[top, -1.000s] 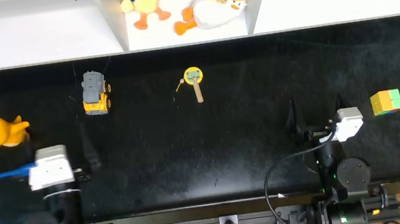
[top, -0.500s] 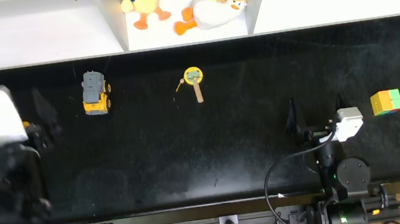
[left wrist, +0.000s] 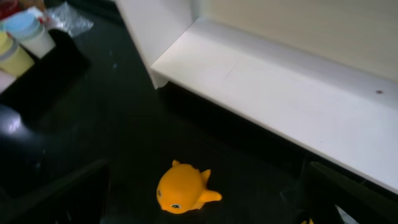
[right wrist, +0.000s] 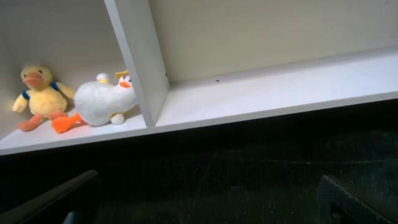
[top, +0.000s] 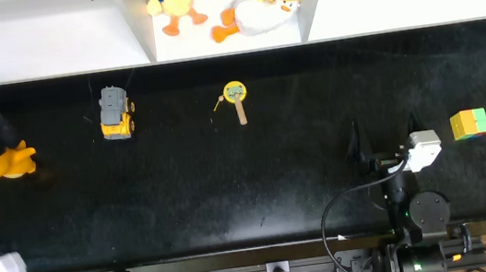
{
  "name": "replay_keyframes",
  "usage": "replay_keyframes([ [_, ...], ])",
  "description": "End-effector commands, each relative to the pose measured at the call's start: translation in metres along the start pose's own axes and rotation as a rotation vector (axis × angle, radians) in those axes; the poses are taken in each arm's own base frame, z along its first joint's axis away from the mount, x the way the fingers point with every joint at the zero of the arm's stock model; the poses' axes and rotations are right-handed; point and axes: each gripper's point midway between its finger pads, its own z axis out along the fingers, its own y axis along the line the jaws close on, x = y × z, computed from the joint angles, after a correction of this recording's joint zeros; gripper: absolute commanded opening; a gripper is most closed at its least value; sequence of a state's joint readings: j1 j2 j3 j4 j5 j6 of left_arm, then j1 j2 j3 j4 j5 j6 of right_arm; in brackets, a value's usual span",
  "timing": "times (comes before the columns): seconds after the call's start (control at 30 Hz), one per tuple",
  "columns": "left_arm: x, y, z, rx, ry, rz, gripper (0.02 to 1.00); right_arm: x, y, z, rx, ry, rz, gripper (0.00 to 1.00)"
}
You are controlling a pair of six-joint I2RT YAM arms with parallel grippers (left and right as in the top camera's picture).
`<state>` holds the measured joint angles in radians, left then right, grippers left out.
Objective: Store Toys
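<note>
Orange whale toy point(top: 9, 163) at the left edge now sits far below the spread left pincer point(left wrist: 205, 218), which swung over; right pincer point(top: 383, 142) spread, unmoved

2 plush ducks point(top: 174, 0) point(top: 256, 12) and 4 small toys point(top: 6, 161) point(top: 115, 112) point(top: 235, 95) point(top: 469, 123)

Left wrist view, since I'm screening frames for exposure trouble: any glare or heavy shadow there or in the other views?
Left wrist view: the white shelf is bright, the orange toy evenly lit, the fingers dark silhouettes. Top view: the shelf washes out against the black table. Right wrist view: the compartment holding the white plush sits in shade.
</note>
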<state>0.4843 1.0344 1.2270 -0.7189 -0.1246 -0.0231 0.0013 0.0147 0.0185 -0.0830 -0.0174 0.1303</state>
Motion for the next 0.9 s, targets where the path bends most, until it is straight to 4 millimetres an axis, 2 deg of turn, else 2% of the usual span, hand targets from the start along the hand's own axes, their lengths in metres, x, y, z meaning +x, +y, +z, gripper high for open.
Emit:
replay_keyframes([
  [0.03,0.005,0.005,0.017,0.027,0.053,-0.005,0.996,0.002,-0.003,0.000,0.011,-0.004,0.004,0.996],
  [0.3,0.036,-0.004,0.063,0.060,0.205,-0.042,0.993,0.002,-0.003,0.000,0.011,-0.004,0.004,0.996],
  [0.47,0.050,-0.001,0.081,0.036,0.267,-0.036,0.996,0.002,-0.003,0.000,0.011,-0.004,0.004,0.993],
  [0.73,0.071,0.021,0.087,-0.028,0.351,-0.086,0.996,0.002,-0.003,0.000,0.011,-0.004,0.004,0.996],
  [0.9,0.077,0.026,0.086,-0.018,0.374,-0.065,0.996,0.002,-0.003,0.000,0.011,-0.004,0.004,0.996],
])
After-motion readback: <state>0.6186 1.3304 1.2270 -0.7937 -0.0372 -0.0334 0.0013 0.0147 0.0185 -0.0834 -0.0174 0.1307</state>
